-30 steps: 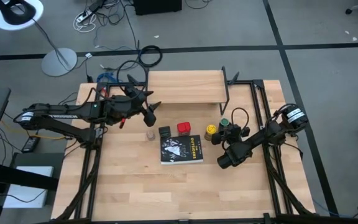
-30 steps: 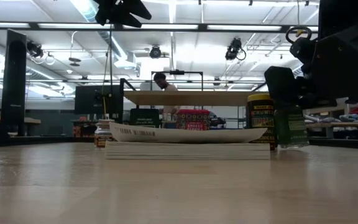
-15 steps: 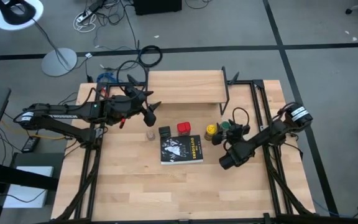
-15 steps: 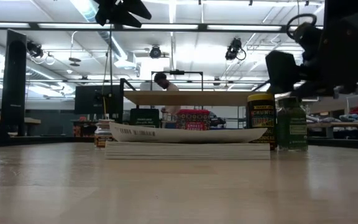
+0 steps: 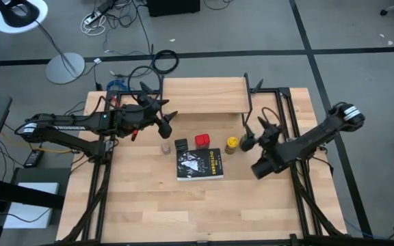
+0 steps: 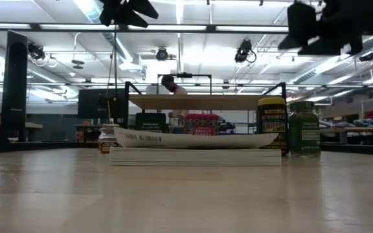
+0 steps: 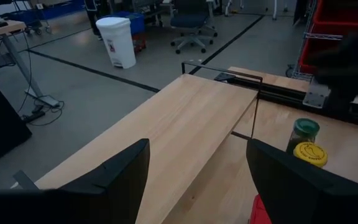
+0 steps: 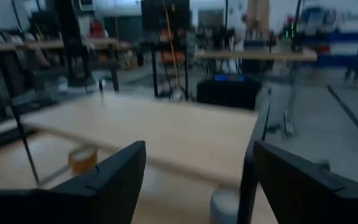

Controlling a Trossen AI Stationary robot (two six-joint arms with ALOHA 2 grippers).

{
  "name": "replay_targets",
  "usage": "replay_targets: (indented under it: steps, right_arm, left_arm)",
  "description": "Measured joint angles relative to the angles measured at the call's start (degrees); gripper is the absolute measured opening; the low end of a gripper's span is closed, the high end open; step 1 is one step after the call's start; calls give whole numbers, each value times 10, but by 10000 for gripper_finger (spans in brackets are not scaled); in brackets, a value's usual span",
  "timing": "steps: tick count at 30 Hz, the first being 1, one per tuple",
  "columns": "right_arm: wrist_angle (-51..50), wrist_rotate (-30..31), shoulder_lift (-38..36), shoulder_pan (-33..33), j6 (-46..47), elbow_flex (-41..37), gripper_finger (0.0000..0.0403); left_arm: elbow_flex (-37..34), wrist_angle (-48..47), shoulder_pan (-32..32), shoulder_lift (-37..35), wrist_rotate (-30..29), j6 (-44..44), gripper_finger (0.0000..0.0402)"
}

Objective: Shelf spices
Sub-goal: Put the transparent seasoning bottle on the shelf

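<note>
Above the wooden bench (image 5: 149,205), the right gripper (image 5: 254,131) hangs spread and empty, at three o'clock of the green-topped glass jar (image 6: 304,128); the left gripper (image 5: 165,123) is parted too.

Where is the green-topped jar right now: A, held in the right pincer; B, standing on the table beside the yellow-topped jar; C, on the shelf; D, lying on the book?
B: the green-topped jar stands free on the table next to the yellow-topped jar, with the right pincer open above it.

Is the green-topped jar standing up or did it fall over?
Standing up. The green-topped jar sits straight on the table, lid on top.
</note>
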Motion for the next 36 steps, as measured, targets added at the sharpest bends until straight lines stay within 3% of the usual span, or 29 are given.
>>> replay_targets:
  steps: [8, 19, 22, 28, 36]
  right_arm:
    - [16, 7, -104, 2, -335, 104, 293]
    - [161, -1, -118, 2, -914, 289, 293]
    - [224, -50, -117, 2, -1035, 314, 292]
    - [395, -234, -116, -8, -1216, 317, 292]
    - [520, -379, -119, -47, -1293, 317, 292]
  left_arm:
    - [0, 45, 0, 1, 22, 13, 273]
    - [5, 127, 0, 9, 63, 47, 273]
    - [19, 135, 0, 9, 78, 60, 273]
    - [57, 134, 0, 9, 102, 87, 273]
    - [112, 126, -18, 8, 93, 169, 268]
